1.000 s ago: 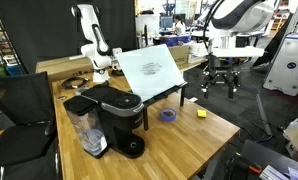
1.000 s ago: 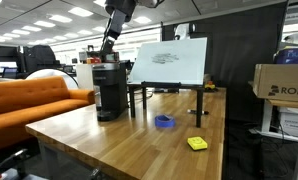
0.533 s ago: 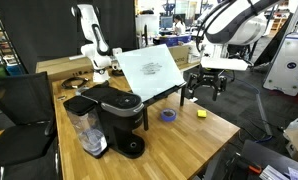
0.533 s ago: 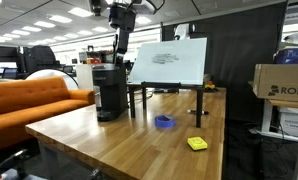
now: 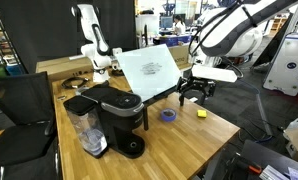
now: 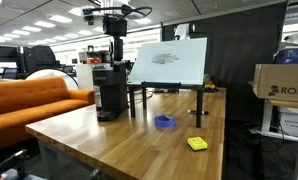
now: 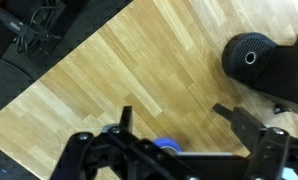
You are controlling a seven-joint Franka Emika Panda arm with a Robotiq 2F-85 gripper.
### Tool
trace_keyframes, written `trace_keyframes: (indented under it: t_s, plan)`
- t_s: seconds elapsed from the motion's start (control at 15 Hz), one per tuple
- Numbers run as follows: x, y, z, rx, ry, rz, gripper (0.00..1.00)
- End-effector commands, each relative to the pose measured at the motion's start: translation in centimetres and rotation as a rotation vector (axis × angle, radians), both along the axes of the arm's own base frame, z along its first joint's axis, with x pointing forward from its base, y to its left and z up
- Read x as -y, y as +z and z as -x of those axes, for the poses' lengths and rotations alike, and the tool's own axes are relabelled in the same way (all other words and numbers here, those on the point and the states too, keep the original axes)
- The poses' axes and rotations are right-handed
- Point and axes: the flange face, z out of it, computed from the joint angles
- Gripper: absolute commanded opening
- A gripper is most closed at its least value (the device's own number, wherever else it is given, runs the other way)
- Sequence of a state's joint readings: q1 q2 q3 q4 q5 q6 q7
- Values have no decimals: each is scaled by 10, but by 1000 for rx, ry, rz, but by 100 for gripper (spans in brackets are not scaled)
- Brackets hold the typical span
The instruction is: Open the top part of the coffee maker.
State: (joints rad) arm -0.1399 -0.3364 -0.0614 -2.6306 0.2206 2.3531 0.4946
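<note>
The black coffee maker [image 5: 114, 118] stands at the table's near corner, with its clear water tank [image 5: 87, 130] on one side. Its glossy black top part [image 5: 119, 102] lies down, closed. The machine also shows in an exterior view [image 6: 111, 88]. In the wrist view its round drip base [image 7: 249, 55] sits at the upper right. My gripper [image 5: 194, 92] hangs open and empty in the air over the table, well apart from the machine. In the wrist view its fingers [image 7: 174, 115] spread wide above the wood. It also shows in an exterior view [image 6: 117, 52].
A white slanted board [image 5: 154, 70] on black legs stands mid-table between gripper and machine. A blue tape roll [image 5: 169, 115] and a yellow block [image 5: 201, 113] lie on the wooden table [image 5: 179, 145]. The roll lies below the gripper [image 7: 169, 147]. An orange sofa [image 6: 29, 100] stands beside the table.
The gripper has come down and moved in over the table, toward the board and coffee maker. Its fingers stay open. The coffee maker has not changed.
</note>
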Motion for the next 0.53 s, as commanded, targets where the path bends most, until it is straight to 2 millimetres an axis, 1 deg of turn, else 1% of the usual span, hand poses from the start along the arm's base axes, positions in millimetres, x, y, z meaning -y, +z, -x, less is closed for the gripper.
trace_keyframes:
  t_s: [0.0,0.2,0.47]
  plan:
    - [6,-9,-4,-10,-139,-46,100]
    - [6,-11,-6,-18,-218,-77,100]
    - [-1,-7,-10,1,-259,-95,100]
